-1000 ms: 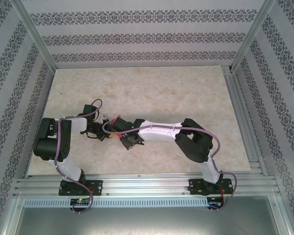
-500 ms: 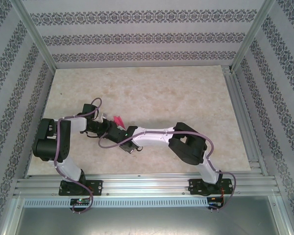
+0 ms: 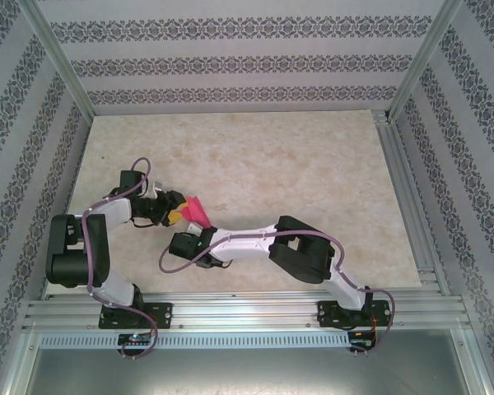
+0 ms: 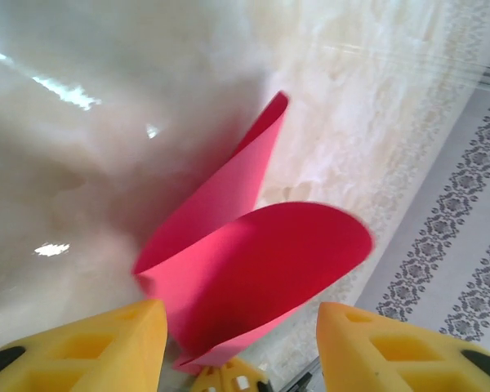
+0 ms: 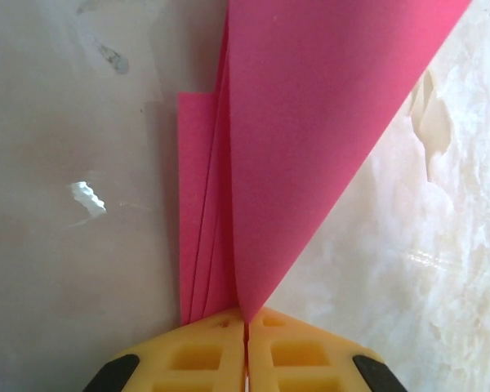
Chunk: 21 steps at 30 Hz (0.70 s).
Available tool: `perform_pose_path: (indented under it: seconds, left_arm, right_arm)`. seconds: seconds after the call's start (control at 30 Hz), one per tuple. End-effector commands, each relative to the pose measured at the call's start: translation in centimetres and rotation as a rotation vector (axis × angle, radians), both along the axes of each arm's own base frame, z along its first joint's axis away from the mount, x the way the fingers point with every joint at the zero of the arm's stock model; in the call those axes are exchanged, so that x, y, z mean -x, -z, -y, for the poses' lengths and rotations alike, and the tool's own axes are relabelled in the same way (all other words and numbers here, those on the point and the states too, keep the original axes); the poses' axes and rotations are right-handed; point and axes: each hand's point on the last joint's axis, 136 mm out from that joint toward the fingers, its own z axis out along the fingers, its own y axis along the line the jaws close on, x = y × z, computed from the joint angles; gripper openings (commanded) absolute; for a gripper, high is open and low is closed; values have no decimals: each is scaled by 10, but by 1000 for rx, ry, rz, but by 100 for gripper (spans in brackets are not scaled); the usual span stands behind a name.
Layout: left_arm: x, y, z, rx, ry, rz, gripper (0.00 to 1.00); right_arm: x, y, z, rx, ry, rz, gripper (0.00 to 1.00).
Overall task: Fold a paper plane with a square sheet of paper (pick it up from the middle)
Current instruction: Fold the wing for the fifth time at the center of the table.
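beige marble tabletop [image 3: 313, 164], patterned walls [image 3: 230, 62], alu frame rail [image 3: 247, 309]

The folded paper sheet [image 5: 310, 122] is plain magenta-pink, the moulded fingers [image 5: 188, 359] of the right gripper [image 5: 246, 335] yellow, the smooth tabletop [image 3: 272, 148] cream-marbled, the pale walls [image 3: 230, 62] banded with grey florals.

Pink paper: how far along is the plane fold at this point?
Done: the thin magenta-pink paper sheet is creased into several stacked layers. In hand: the right tool is shut on its narrow end; the left tool stands open around a curled flap. To do: flaps are loose and curved, no flat-winged dart yet.
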Motion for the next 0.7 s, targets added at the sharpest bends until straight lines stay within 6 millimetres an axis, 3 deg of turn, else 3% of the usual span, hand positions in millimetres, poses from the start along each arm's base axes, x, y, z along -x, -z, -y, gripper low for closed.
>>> perform_pose_path:
  seconds: [0.0, 0.27, 0.67]
  left_arm:
    - [-14, -21, 5, 60, 24, 44, 49]
    - [-25, -32, 21, 154, 89, 85, 34]
    - [-28, -5, 49, 187, 157, -16, 29]
  right_arm:
    - [5, 23, 5, 79, -18, -12, 8]
    - [6, 26, 2, 57, -28, -11, 8]
    - [3, 24, 1, 58, -35, 3, 8]
